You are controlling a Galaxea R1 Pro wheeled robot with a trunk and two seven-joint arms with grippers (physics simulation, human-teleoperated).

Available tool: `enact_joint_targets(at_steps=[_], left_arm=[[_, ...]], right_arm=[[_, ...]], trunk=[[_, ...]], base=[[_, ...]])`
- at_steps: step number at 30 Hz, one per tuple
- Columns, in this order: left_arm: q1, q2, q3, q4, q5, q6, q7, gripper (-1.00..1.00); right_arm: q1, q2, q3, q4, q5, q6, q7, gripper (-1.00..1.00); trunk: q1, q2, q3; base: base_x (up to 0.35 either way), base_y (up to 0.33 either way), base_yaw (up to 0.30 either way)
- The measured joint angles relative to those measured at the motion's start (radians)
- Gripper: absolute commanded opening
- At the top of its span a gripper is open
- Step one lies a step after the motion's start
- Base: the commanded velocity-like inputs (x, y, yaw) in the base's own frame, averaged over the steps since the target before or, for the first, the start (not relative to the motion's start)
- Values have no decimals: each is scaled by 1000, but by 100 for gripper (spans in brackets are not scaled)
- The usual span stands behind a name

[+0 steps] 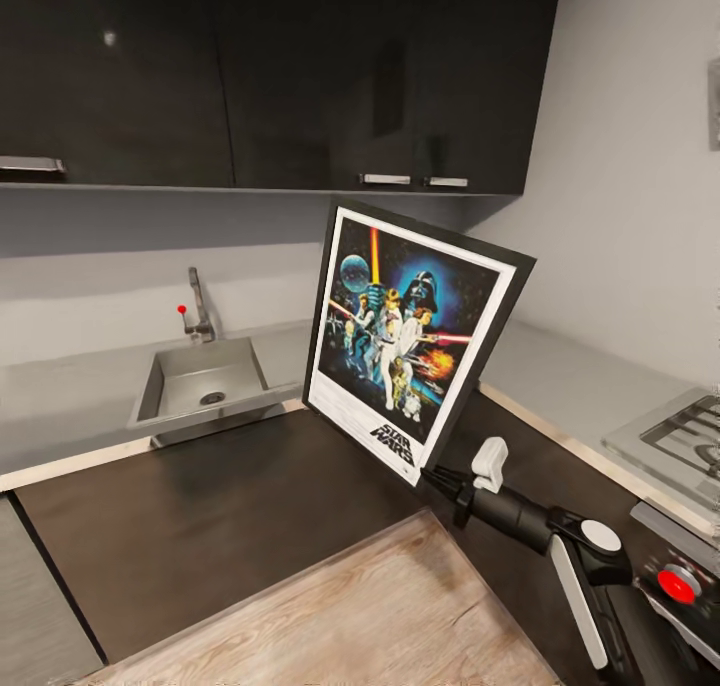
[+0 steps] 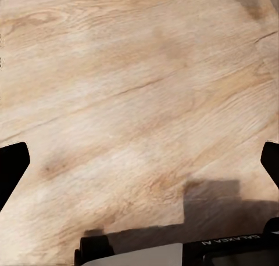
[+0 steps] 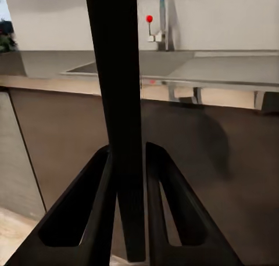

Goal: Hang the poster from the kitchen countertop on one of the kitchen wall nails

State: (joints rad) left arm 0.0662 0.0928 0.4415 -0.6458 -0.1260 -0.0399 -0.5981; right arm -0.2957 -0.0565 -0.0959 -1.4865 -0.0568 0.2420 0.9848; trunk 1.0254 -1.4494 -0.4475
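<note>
the flat black-framed star wars poster (image 1: pixel 405 341) is off the grey metallic table (image 1: pixel 80 391), held tilted at centre, its lower corner pinched by the right end effector (image 1: pixel 432 476). pickup appears done; hanging remains. right wrist view shows fingers (image 3: pixel 96 211) clamping the frame edge-on; left wrist view shows pale wood floor (image 2: pixel 133 92).

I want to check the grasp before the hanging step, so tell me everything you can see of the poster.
The poster is a flat rectangle with a thin black frame and a white border around colourful figures on dark blue, with a black Star Wars title low on the print. It is off the countertop, held in the air to the right of the sink and tilted. The right gripper pinches its lower corner; in the right wrist view the dark frame edge runs between both fingers. Nothing else touches it.
</note>
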Motion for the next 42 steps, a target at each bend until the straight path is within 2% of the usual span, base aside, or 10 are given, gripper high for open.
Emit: enact_joint_targets(at_steps=[15,29,42], left_arm=[[0,0,1,0,1,1,1,100],[0,0,2,-1,1,2,1,100],[0,1,2,0,2,4,2,100]], right_arm=[[0,0,1,1,32,0,1,-100],[0,3,8,24,35,-1,-4,-100],[0,4,10,25,35,-1,-3,-100]], trunk=[[0,0,1],[0,0,1],[0,0,1]], base=[[-97,19,216],[-141,257,289],[-126,232,202]])
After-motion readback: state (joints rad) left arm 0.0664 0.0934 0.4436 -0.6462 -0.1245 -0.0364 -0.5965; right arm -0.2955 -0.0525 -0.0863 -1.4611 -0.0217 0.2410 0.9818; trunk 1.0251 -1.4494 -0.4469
